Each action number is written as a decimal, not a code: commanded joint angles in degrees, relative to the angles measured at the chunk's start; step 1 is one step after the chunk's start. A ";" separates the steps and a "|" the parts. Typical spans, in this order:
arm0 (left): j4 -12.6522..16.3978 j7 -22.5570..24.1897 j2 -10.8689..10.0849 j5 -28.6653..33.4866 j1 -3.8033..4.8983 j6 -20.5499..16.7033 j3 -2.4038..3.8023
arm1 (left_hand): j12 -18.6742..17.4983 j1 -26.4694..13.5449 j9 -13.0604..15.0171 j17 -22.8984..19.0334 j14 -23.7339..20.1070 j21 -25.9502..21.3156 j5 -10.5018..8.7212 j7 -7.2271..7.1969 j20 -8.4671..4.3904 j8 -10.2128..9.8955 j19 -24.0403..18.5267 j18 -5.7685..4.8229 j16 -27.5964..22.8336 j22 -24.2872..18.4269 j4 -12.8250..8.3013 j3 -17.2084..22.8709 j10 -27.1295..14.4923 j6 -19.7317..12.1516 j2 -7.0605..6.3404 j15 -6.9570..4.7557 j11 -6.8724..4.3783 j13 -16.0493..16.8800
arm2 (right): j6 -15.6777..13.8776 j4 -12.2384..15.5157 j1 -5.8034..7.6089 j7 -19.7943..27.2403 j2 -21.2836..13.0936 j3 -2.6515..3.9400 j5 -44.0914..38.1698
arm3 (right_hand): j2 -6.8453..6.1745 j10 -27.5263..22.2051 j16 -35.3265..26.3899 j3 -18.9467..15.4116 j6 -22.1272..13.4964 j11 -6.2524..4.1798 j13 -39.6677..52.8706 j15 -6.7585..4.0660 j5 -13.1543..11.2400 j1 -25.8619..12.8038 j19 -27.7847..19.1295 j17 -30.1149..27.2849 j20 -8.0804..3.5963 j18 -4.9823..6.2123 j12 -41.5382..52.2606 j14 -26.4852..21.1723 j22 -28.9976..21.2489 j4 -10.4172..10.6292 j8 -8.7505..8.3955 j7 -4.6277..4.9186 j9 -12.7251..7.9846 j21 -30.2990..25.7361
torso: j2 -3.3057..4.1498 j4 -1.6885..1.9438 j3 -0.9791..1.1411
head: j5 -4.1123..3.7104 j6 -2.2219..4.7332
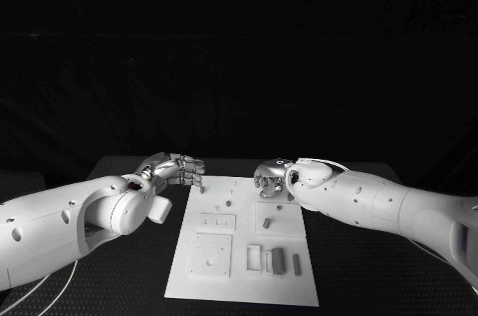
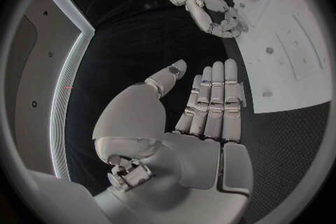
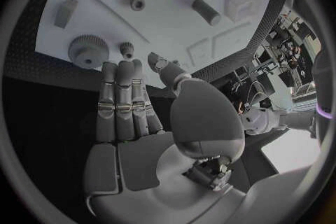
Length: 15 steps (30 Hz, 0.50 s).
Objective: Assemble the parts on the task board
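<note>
The white task board (image 1: 244, 281) lies in the middle of the black table. Grey parts sit on it: a short peg (image 1: 267, 223), a small knob (image 1: 228, 204) and upright blocks (image 1: 278, 258) near the front. My left hand (image 1: 179, 169) hovers at the board's far left corner, fingers straight and thumb apart (image 2: 210, 103), holding nothing. My right hand (image 1: 271, 178) hovers over the board's far right corner, also flat and empty (image 3: 126, 101). Just beyond its fingertips I see a large gear (image 3: 87, 51), a small gear (image 3: 126, 47) and a peg (image 3: 206, 11).
Square plates (image 1: 212, 255) are set into the board's near left part. Black table (image 1: 119, 288) surrounds the board on both sides. In the left wrist view the right hand (image 2: 213, 11) sits at the board's edge (image 2: 294, 39).
</note>
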 commanded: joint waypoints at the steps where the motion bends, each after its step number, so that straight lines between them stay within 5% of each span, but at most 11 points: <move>1: 0.10 0.50 0.01 -0.29 0.08 0.89 0.06 | -0.25 -0.65 0.09 0.10 -0.19 -0.38 -0.23 0.76 -0.06 -0.25 -0.18 0.69 -0.27 0.07 -0.03 -0.33 -0.40 -0.41 -0.02 0.09 -0.14 -0.07 | 0.81 -0.26 -0.06 -1.30 0.09 0.01 -2.25 | -0.05 0.37 1.87 0.13 0.06 -0.59 3.25 -0.59 0.26 -0.40 0.36 1.36 -0.60 0.37 1.08 0.30 1.56 0.00 -0.59 -0.29 0.17 1.53 | 0.64 0.17 -0.09 | -0.14 0.33; 6: -0.01 0.49 0.17 -0.29 0.08 0.99 0.06 | -0.31 -0.68 0.10 0.14 -0.19 -0.40 -0.24 0.76 -0.06 -0.30 -0.19 0.70 -0.30 0.09 0.01 -0.33 -0.45 -0.45 -0.04 0.09 -0.11 -0.07 | 0.32 -0.15 -0.06 -1.89 -0.03 0.00 -2.79 | -0.28 0.67 7.82 -0.02 -0.61 -1.20 12.66 -1.32 0.27 -0.36 1.35 4.98 -1.85 0.37 4.59 0.70 1.60 0.04 -2.05 -0.74 0.18 6.70 | 1.06 0.20 -0.09 | -0.24 0.43; 15: -0.19 0.39 0.21 -0.29 0.07 1.08 0.06 | -0.39 -0.74 0.13 0.20 -0.20 -0.41 -0.24 0.75 -0.05 -0.37 -0.19 0.70 -0.34 0.13 0.07 -0.34 -0.49 -0.50 -0.05 0.10 -0.08 -0.07 | 0.57 -0.80 -0.06 -2.15 -0.23 0.01 -3.00 | -0.43 0.16 10.74 0.62 -1.31 -1.18 19.33 -1.43 0.28 -0.72 0.65 6.15 -2.31 0.37 5.20 0.15 1.49 0.07 -3.38 -0.63 -0.12 10.14 | 1.62 0.26 -0.12 | -0.45 0.51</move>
